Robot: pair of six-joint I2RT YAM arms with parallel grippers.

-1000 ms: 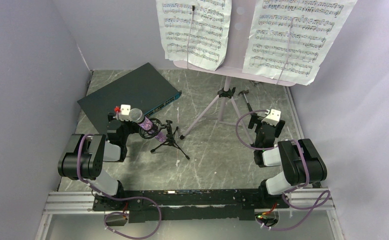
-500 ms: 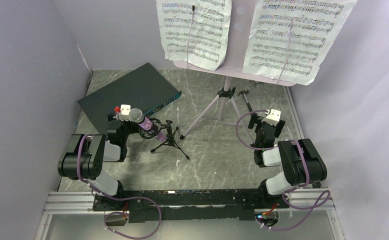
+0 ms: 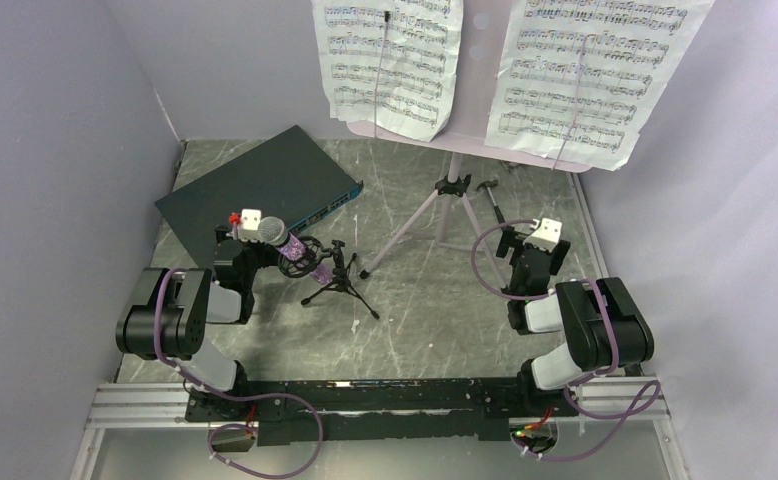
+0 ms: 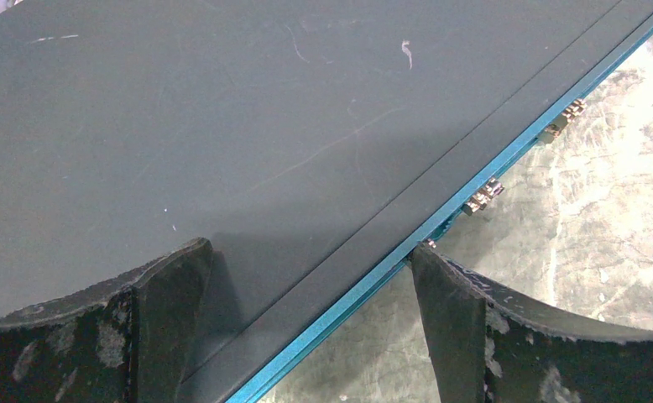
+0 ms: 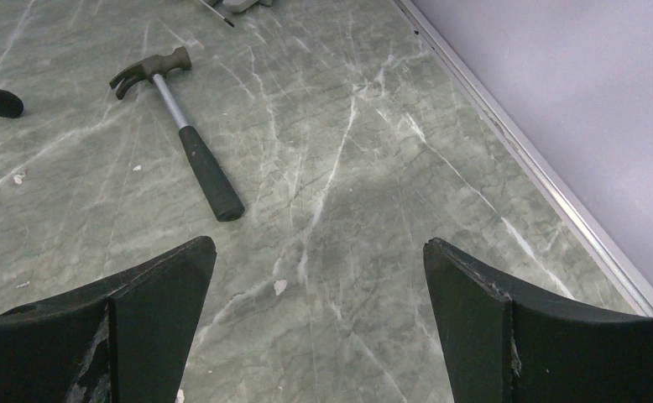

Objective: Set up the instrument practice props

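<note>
The lilac music-stand plate (image 3: 473, 75) stands on its tripod pole (image 3: 448, 205) at the back, carrying two white sheet-music pages (image 3: 388, 62) (image 3: 590, 75). The purple glitter microphone (image 3: 287, 246) with silver mesh head sits tilted in the small black tripod mic stand (image 3: 339, 277). My left gripper (image 3: 233, 238) rests just left of the microphone, open and empty; in the left wrist view (image 4: 310, 260) it hangs over the dark box edge. My right gripper (image 3: 533, 240) is open and empty over bare table (image 5: 316, 252).
A flat dark box with a blue edge (image 3: 260, 185) (image 4: 441, 206) lies at the back left. A hammer (image 5: 185, 138) lies on the marble table near the stand's feet (image 3: 488, 195). Lilac walls close in left, back and right.
</note>
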